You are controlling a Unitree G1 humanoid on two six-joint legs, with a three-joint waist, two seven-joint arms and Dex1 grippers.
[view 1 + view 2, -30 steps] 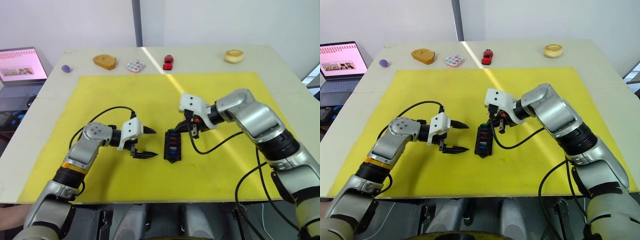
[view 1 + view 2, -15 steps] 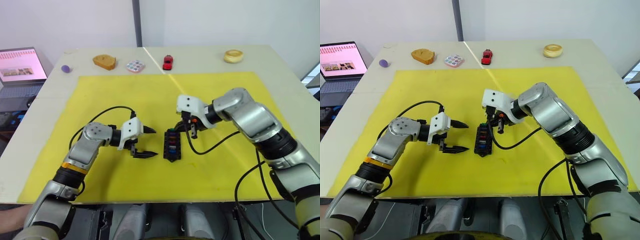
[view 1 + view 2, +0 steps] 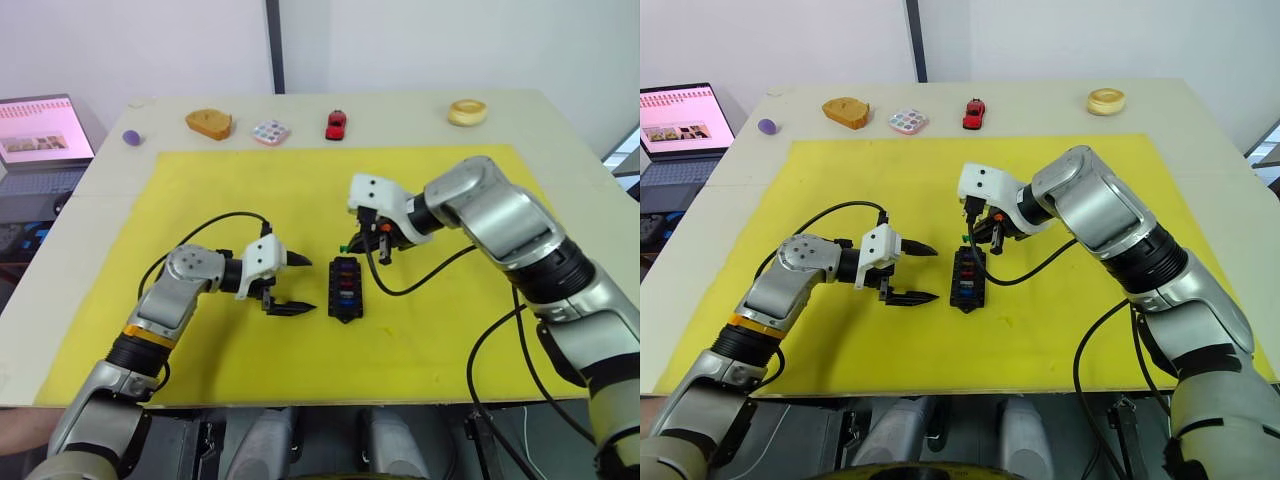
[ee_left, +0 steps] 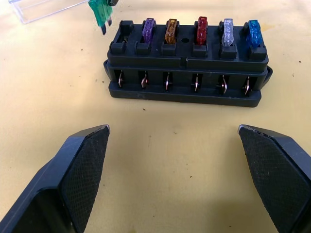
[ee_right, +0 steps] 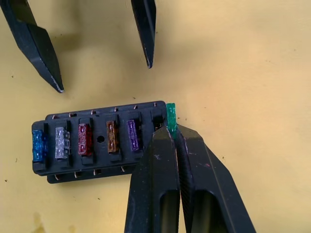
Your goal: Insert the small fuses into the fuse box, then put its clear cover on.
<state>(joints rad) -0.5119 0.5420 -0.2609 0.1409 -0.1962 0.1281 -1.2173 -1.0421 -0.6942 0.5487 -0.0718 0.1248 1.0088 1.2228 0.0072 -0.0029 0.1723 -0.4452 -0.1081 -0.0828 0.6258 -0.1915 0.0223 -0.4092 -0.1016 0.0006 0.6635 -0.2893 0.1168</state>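
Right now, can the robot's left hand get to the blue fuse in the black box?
Probably yes. The left hand is open and faces the fuse box, with bare yellow mat between them. The blue fuse sits at the end away from the right hand.

Left gripper (image 3: 296, 284) jaws spread, right gripper (image 5: 171, 127) jaws pinched

No readable text, label or number on anything; laptop screen (image 3: 45, 128) illegible.

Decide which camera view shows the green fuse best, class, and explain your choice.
The left wrist view: the green fuse hangs free, blade legs visible, above the fuse box. In the right wrist view the right gripper hides most of it. In the eye views it is a green speck.
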